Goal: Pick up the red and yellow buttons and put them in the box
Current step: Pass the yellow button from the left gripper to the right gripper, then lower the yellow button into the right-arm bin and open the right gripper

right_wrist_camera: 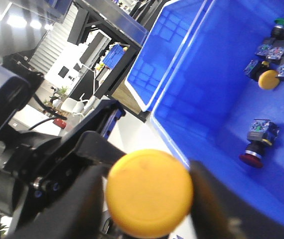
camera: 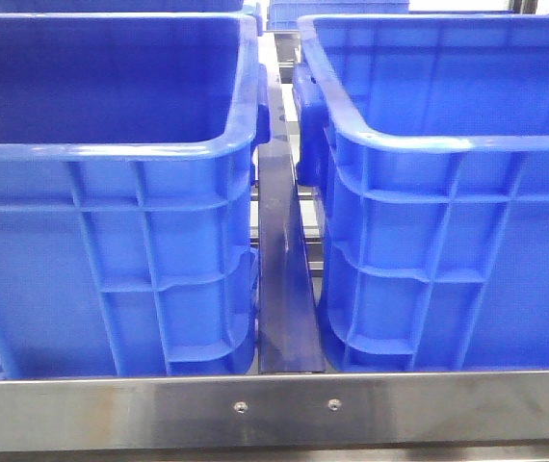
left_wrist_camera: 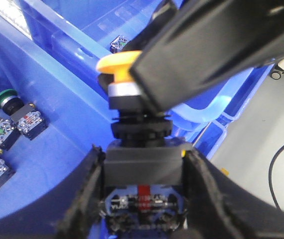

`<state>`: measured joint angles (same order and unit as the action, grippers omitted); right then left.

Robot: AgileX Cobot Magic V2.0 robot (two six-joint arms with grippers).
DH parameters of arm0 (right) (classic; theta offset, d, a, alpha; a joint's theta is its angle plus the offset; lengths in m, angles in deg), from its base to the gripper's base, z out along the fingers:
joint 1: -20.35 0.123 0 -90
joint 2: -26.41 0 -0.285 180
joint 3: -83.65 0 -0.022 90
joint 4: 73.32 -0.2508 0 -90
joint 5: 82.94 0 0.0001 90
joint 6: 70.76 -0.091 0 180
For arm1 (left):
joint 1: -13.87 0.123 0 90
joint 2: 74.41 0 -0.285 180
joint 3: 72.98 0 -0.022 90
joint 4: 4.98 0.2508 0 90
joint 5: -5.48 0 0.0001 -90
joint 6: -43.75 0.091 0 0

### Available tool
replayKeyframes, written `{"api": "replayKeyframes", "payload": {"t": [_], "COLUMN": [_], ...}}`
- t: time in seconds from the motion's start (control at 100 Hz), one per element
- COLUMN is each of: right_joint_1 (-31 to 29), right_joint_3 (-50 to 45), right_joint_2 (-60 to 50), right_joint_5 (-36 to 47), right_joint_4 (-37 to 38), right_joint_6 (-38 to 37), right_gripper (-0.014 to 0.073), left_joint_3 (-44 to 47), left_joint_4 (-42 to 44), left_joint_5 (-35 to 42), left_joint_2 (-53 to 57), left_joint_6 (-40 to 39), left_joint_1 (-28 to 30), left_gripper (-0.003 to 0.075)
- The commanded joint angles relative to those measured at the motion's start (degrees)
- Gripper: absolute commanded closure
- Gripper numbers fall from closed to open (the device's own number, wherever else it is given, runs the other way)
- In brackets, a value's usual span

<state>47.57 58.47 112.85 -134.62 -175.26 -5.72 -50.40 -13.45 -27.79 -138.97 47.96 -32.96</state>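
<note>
Yellow button [left_wrist_camera: 118, 62] clamped at once in left jaws [left_wrist_camera: 144, 164] and right jaws [right_wrist_camera: 147, 199], above blue box [left_wrist_camera: 57, 144].

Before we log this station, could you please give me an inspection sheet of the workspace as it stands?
Surface: steel rail in front of two blue crates, with a dark strip between them.
Job's things: yellow button held in the air; red button lying in a crate.
Clutter: green button, spare yellow button and contact blocks on crate floors.
Grippers: left gripper shut on the yellow button's base; right gripper shut on its cap.
Cables: black cable on the floor.
Surroundings: shelving, blurred.
</note>
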Motion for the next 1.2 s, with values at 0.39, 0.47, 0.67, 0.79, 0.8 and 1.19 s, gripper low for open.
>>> {"api": "replayKeyframes", "payload": {"t": [0.39,0.47,0.67,0.79,0.8,1.19], "right_joint_1": [-0.2,-0.5,-3.5,-6.7,-6.9,-18.2], "right_joint_3": [2.0,2.0,2.0,2.0,2.0,2.0], "right_joint_2": [-1.4,-1.5,-2.5,-3.5,-3.7,-7.4], "right_joint_5": [-2.0,-1.3,0.0,0.1,0.1,2.0], "right_joint_4": [-6.6,-6.6,-6.6,-6.6,-6.6,-2.1], "right_joint_6": [2.7,4.0,6.7,7.8,7.9,11.9], "right_gripper": [0.0454,0.0454,0.0454,0.0454,0.0454,0.0454], "left_joint_3": [-1.7,-1.7,-1.3,0.0,0.1,6.4], "left_joint_4": [-0.5,-0.5,1.3,5.2,5.4,11.3], "left_joint_5": [4.7,4.7,4.7,4.8,4.8,2.8], "left_joint_2": [0.9,0.9,2.7,5.1,5.5,20.3], "left_joint_6": [-0.6,-0.6,-2.9,-6.7,-7.0,-12.7], "left_joint_1": [-0.3,-0.3,1.6,5.6,6.2,28.7], "left_gripper": [0.0168,0.0144,0.0154,0.0155,0.0155,0.0155]}}
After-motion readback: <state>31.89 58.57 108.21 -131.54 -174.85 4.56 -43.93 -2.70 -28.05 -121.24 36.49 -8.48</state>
